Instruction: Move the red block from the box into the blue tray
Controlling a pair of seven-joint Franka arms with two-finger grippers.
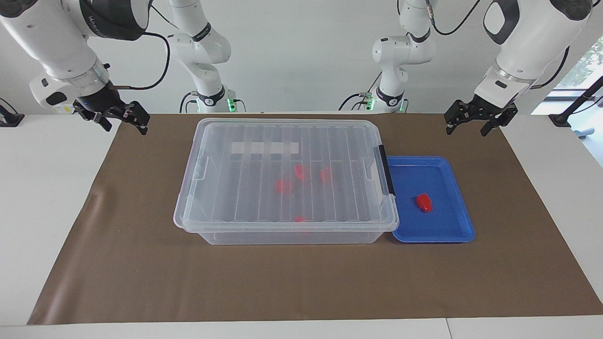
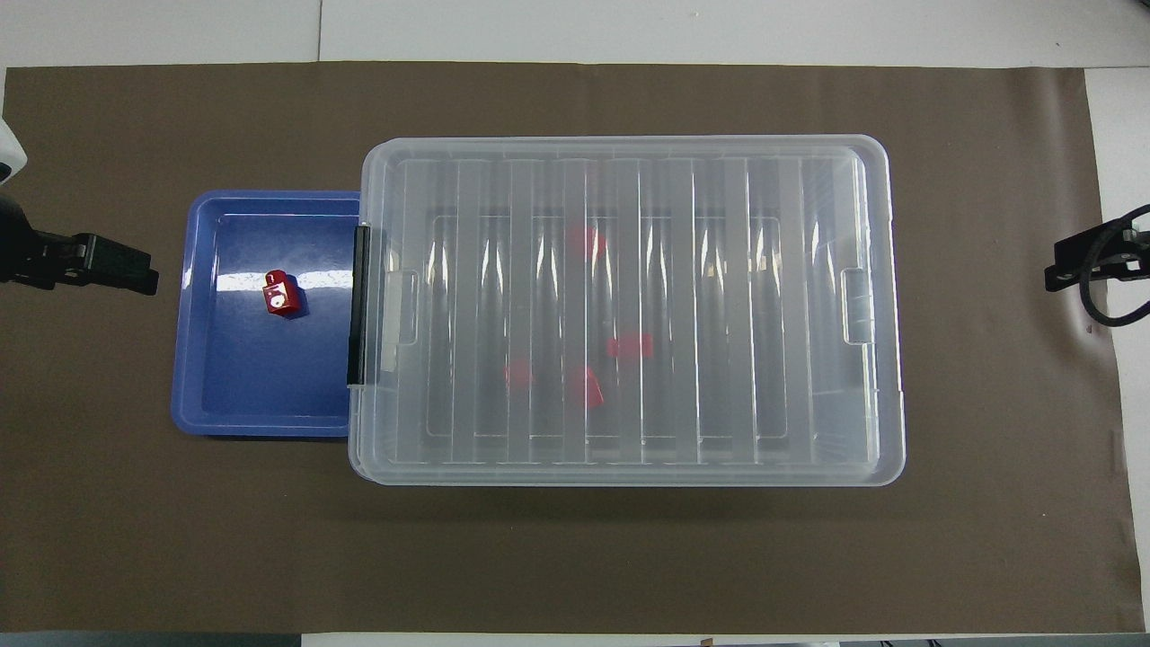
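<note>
Distance favours the left gripper (image 1: pixel 480 120): open and empty over the brown mat, it hangs just off the shallow blue plastic tray (image 1: pixel 452 233), where one small red plastic block (image 1: pixel 424 202) lies beside the lidded clear plastic box (image 1: pixel 282 226); the right gripper (image 1: pixel 120 117), open and empty, waits well apart.

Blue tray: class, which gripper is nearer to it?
Left. The left gripper hangs just off the blue tray at that end of the table; the right gripper waits past the box.
</note>
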